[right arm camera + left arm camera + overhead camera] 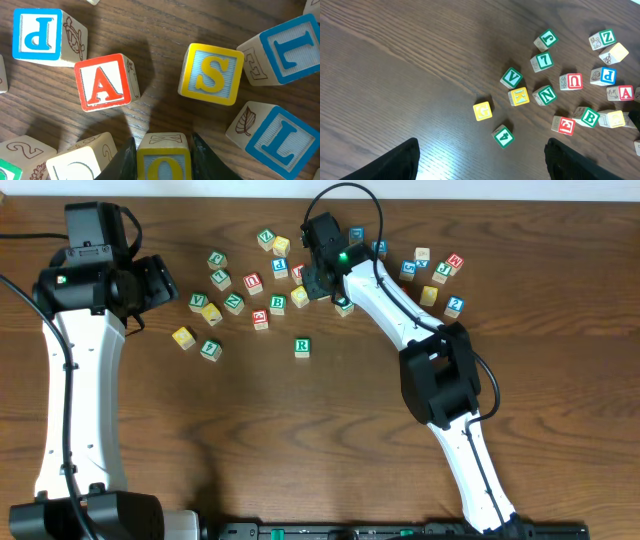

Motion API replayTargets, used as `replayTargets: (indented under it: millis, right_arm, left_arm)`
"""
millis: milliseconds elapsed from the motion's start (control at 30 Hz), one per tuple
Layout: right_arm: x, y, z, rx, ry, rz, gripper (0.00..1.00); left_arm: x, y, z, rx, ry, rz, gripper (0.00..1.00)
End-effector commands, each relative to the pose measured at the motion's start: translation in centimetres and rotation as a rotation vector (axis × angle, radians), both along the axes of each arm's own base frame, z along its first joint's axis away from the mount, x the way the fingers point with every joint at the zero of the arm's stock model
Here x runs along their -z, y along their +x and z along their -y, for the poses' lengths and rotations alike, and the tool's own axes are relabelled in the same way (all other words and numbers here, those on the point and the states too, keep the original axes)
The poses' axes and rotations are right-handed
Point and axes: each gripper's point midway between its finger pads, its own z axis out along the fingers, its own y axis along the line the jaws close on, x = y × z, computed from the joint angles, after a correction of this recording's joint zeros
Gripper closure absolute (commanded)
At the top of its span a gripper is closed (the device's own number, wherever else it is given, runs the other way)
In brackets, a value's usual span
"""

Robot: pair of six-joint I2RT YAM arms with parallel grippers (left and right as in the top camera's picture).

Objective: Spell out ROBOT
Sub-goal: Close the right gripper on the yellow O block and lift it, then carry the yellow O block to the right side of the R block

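Observation:
The green R cube (302, 346) lies alone in front of the scattered cubes. The green B cube (278, 304) (590, 117) sits in the cluster, beside a yellow-faced cube (615, 119). My right gripper (322, 280) (163, 157) is down among the cubes, with both fingers pressed against the sides of a yellow O cube (163, 155). Two blue-lettered cubes (290, 47) (277, 137) lie to its right; I cannot read their letters surely. My left gripper (165, 285) (480, 160) hovers open and empty, left of the cluster.
A red A cube (102, 82), a yellow S cube (212, 74) and a blue P cube (42, 32) crowd the right gripper. Green 4 (503, 135), yellow G (482, 110) and other green-lettered cubes lie under the left wrist. More cubes (440, 275) sit at the far right.

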Motion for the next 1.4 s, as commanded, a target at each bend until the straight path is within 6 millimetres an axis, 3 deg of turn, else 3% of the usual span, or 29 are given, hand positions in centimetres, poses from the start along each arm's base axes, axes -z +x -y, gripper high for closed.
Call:
replayTargets:
  millis: [0,133,400,567,633,733,967,1167,1367]
  right_arm:
    - [0.6,0.4,0.6,0.008,-0.015,-0.004,0.78]
    - [-0.5,0.3,0.6,0.016,-0.007,0.004,0.8]
    - [-7.7,0.0,1.2,0.053,0.051,0.065,0.82]
    - [-11.8,-1.8,1.9,0.106,0.092,0.048,0.87]
    - [-12.4,-3.0,1.9,0.103,0.107,0.013,0.87]
    - [-11.9,-5.3,1.7,0.111,0.116,-0.084,0.88]
    - [-8.5,-9.9,1.5,0.104,0.02,-0.259,0.86]
    - [-5.1,-12.1,0.9,0.141,-0.028,-0.321,0.86]
    - [-2.1,-12.9,1.1,0.176,-0.035,-0.348,0.87]
  left_arm:
    - [0.6,-0.1,-0.2,-0.011,0.002,-0.017,0.21]
    - [0.6,-0.1,-0.2,-0.011,0.002,-0.017,0.21]
    - [0.6,-0.1,-0.2,-0.011,0.002,-0.017,0.21]
    - [0.6,-0.1,-0.2,-0.011,0.002,-0.017,0.21]
    - [0.6,-0.1,-0.2,-0.011,0.002,-0.017,0.21]
    - [0.6,-0.1,-0.2,-0.011,0.002,-0.017,0.21]
    - [0.6,-0.1,-0.2,-0.011,0.002,-0.017,0.21]
    - [0.6,-0.1,-0.2,-0.011,0.002,-0.017,0.21]
    - [0.5,0.0,-0.2,-0.011,0.002,-0.013,0.21]
